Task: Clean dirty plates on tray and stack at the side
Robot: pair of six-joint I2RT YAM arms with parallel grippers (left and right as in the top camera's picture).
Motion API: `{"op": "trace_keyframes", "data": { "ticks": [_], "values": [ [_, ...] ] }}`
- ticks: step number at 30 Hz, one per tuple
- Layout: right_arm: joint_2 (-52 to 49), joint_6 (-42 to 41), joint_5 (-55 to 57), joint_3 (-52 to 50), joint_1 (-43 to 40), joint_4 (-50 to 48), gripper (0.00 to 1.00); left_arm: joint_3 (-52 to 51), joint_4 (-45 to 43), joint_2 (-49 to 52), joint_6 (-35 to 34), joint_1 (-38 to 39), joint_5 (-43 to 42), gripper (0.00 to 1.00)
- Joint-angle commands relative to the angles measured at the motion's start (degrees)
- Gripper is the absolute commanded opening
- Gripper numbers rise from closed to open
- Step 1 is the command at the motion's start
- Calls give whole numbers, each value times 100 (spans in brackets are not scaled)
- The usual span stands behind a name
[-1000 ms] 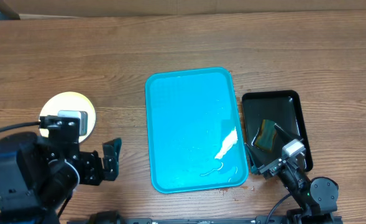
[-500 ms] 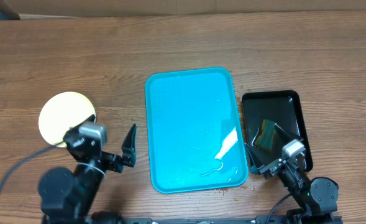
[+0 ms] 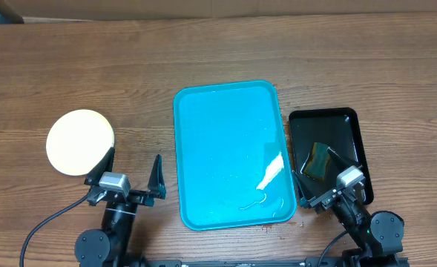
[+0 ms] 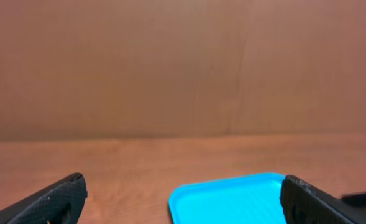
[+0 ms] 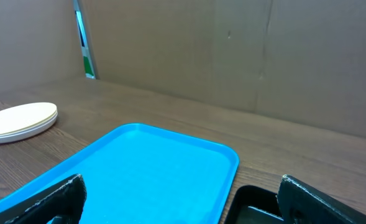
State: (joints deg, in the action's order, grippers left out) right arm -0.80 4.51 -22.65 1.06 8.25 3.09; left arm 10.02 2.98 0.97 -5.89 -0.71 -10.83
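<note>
The turquoise tray (image 3: pixel 225 126) lies in the middle of the table with no plates on it, only wet streaks near its front right corner. The plates (image 3: pixel 80 142) sit in one stack on the table to the left, the top one pale yellowish. The stack also shows in the right wrist view (image 5: pixel 21 120). My left gripper (image 3: pixel 129 176) is open and empty near the front edge, between the stack and the tray (image 4: pixel 232 199). My right gripper (image 3: pixel 320 179) is open and empty over the front of the black tray, facing the turquoise tray (image 5: pixel 139 168).
A small black tray (image 3: pixel 348 122) stands right of the turquoise tray and holds a green-yellow sponge (image 3: pixel 320 161). Its corner shows in the right wrist view (image 5: pixel 251 208). A brown cardboard wall runs along the back of the table.
My left arm has moved from over the plate stack down and to the right, leaving the stack uncovered. The right arm has not moved.
</note>
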Motion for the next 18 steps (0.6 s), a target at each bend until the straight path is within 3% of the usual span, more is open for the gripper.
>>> {"op": "trace_keyframes", "data": {
  "ticks": [1, 4, 13, 18],
  "values": [
    [63, 4, 9, -61, -7, -22, 100, -492, -428, -81, -114, 76, 59, 100],
    [63, 2, 9, -61, -7, -24, 100, -986, -977, -81, -267, 79, 37, 100],
    [63, 4, 9, -61, -7, -24, 100, -975, -612, -79, -334, 109, 33, 100],
    [63, 4, 11, -61, -7, -22, 100, -975, 48, -63, -334, 109, 55, 100]
  ]
}}
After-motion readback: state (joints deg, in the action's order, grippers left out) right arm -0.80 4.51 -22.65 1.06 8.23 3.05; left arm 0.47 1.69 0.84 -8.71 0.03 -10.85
